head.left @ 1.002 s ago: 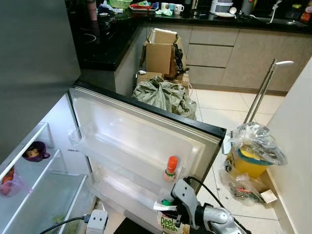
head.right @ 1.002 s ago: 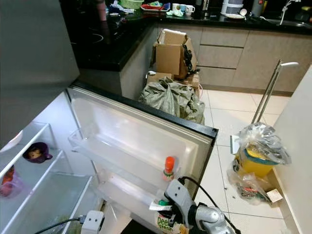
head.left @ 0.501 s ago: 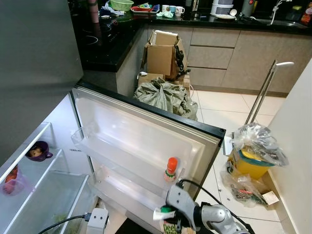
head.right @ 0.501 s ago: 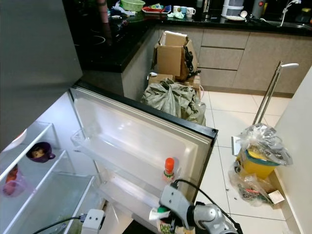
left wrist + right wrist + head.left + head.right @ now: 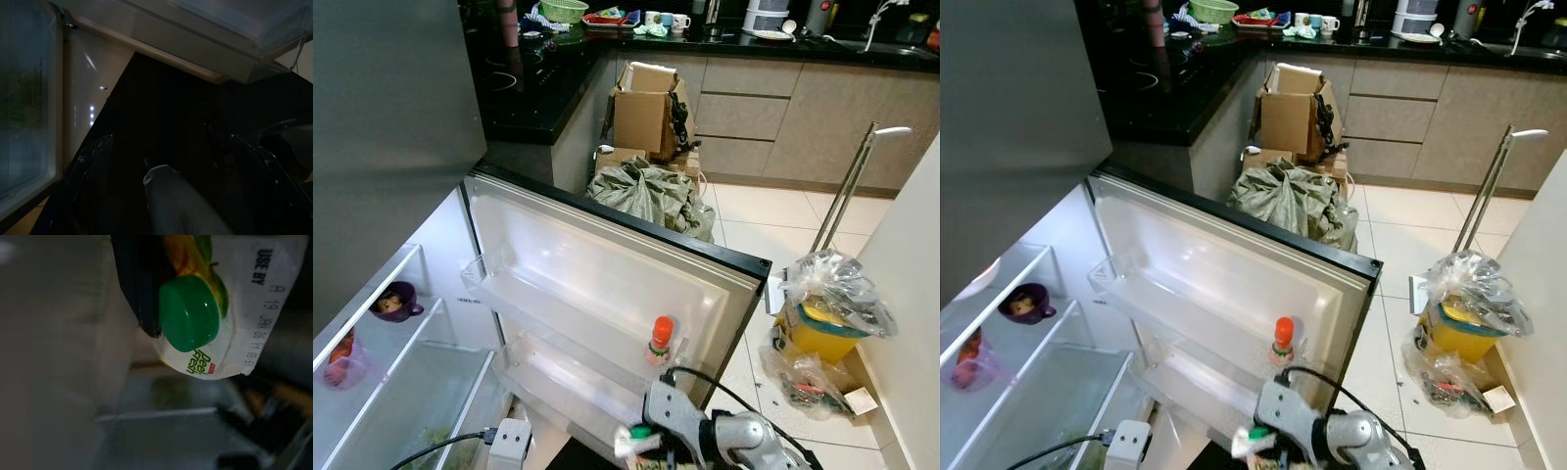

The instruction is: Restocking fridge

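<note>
My right gripper (image 5: 146, 308) is clamped on the Peel Fresh juice carton (image 5: 215, 313), low beside the fridge door's (image 5: 607, 274) bottom edge. One orange-capped bottle (image 5: 658, 340) is shelved; the carton isn't.

One juice carton (image 5: 215, 318) and one orange-capped bottle (image 5: 658, 340) are showing, one purple cup is sitting on the fridge shelves, one cardboard box (image 5: 643, 106) is standing behind

A crumpled green-grey sack (image 5: 651, 193) lay on the tiled floor (image 5: 773, 220) with open cardboard boxes (image 5: 643, 103) behind it. A yellow bin (image 5: 818, 328) wrapped in clear plastic stood by a long-handled dustpan (image 5: 847, 181). Cups (image 5: 664, 17) and a green basket (image 5: 560, 9) sat on the dark surface (image 5: 724, 39).
</note>
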`<state>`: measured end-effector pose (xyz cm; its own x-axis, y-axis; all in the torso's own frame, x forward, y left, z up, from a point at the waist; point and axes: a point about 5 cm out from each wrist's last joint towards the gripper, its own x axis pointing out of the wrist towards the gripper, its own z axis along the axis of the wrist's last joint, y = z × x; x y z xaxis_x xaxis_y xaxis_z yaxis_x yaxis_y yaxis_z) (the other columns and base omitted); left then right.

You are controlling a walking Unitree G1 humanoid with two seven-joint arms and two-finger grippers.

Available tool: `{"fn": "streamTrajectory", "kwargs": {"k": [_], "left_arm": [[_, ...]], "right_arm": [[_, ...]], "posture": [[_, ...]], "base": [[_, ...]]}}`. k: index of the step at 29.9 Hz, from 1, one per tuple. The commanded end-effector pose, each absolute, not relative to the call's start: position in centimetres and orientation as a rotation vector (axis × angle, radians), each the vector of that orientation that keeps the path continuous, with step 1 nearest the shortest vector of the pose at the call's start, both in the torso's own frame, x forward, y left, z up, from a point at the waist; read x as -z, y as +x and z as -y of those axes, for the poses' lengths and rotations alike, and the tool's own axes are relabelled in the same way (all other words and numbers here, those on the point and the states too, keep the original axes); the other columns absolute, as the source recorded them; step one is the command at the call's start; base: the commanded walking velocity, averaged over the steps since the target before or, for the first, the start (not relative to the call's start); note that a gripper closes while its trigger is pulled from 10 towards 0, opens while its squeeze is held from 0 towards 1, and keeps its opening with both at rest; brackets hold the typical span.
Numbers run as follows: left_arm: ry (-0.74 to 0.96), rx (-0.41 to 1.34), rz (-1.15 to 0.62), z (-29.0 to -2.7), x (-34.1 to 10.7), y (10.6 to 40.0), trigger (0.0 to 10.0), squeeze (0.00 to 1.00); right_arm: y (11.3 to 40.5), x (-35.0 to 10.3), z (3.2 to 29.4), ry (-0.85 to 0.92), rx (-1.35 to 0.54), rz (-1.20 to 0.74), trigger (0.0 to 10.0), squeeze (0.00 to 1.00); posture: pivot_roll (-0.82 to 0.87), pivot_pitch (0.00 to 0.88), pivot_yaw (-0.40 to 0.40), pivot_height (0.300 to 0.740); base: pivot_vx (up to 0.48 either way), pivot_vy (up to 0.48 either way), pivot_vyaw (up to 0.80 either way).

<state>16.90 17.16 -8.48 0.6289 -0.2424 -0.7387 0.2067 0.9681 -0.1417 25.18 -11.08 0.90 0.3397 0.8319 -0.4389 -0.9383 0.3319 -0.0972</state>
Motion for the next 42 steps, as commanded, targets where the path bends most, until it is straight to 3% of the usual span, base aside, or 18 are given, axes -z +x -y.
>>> {"fn": "streamTrajectory", "kwargs": {"k": [1, 7, 24, 42], "left_arm": [[-0.029, 0.263, -0.858, -17.5, 8.5, 16.7, 10.0, 0.00], [-0.031, 0.262, -0.855, -17.4, 8.5, 16.7, 10.0, 0.00], [-0.035, 0.262, -0.846, -17.5, 8.4, 16.9, 10.0, 0.00], [-0.026, 0.264, -0.718, -18.1, 6.6, 19.9, 10.0, 0.00]], "right_arm": [[26.1, -1.9, 11.2, -0.353, -1.134, -0.282, 10.0, 0.00], [26.9, -2.9, 10.9, -0.315, -1.098, -0.239, 10.0, 0.00], [26.6, -2.9, 10.3, -0.288, -1.106, -0.241, 10.0, 0.00], [26.0, -3.2, 9.4, -0.233, -1.150, -0.227, 10.0, 0.00]], "posture": [[-0.06, 0.000, -0.032, 0.740], [-0.06, 0.000, -0.032, 0.740], [-0.06, 0.000, -0.031, 0.683], [-0.06, 0.000, -0.030, 0.621]], "base": [[0.000, 0.000, 0.00], [0.000, 0.000, 0.00], [0.000, 0.000, 0.00], [0.000, 0.000, 0.00]]}}
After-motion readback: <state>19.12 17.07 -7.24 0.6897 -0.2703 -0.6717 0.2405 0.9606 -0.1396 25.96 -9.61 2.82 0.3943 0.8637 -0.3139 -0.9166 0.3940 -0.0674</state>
